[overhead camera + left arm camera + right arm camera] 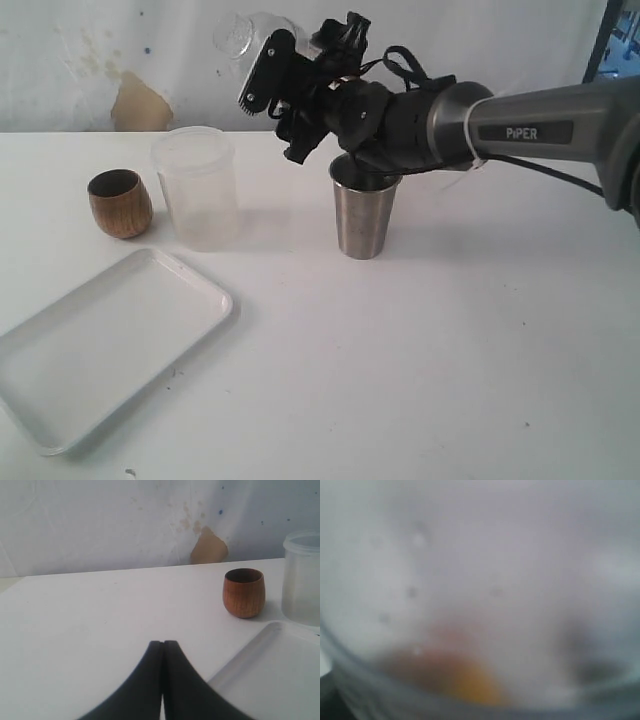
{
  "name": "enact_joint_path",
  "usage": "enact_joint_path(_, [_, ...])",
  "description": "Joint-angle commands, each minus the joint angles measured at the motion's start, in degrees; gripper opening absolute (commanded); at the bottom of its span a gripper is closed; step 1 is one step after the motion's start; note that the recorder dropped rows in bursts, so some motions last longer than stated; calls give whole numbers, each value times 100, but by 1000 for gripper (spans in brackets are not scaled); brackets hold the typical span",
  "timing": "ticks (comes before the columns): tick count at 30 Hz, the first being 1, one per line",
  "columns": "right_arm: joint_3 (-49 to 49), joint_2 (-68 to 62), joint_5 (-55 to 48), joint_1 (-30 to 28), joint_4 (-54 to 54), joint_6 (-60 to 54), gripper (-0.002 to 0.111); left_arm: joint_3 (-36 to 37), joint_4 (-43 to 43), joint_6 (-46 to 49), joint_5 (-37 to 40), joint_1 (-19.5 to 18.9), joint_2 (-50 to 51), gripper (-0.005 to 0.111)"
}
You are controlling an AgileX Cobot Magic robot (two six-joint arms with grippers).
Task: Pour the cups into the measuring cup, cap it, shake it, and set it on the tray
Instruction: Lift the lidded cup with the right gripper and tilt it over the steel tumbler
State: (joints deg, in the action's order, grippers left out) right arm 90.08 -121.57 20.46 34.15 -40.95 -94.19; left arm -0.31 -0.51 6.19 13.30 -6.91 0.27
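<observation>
My right gripper [258, 62] is raised high at the back, shut on the clear measuring cup [238, 34], which lies tilted in the air. Blurred clear plastic of the measuring cup [480, 570] fills the right wrist view, with an orange-brown smear low in it; no fingers show there. The steel tumbler [363, 215] stands upright on the table under the right arm. At the left stands the brown wooden cup [120, 203] [243, 592]. The white tray [100, 350] [280, 680] lies at the front left. My left gripper [163, 645] is shut on nothing, low over the table beside the tray.
A frosted translucent container [197, 187] [301, 577] stands between the wooden cup and the tumbler, behind the tray. A stained wall runs along the table's back edge. The right arm [520, 125] stretches across the upper right.
</observation>
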Motion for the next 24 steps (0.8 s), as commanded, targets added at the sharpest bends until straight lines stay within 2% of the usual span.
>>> enact_joint_path(1, [321,89,1331,219,-2114,-2563,0,31,-15,8,-43,36,-27,0])
enact_joint_path(5, [503,89,1107,242,-2417,-2714,0,31,-15,8,-43,36,-27,0])
enact_joint_path(13, [531,-114,1440,313,-2439,-2808,0,31,-15,8,-43,36,-27,0])
enact_joint_path(19, [520,-291,1968,604,-2223,-2808,0,31,-15,8,-43,36,-27,0])
enact_joint_path(24, [520,-315,1989,844,-2048,-2808,0,31,-15,8,-43,36,-27,0])
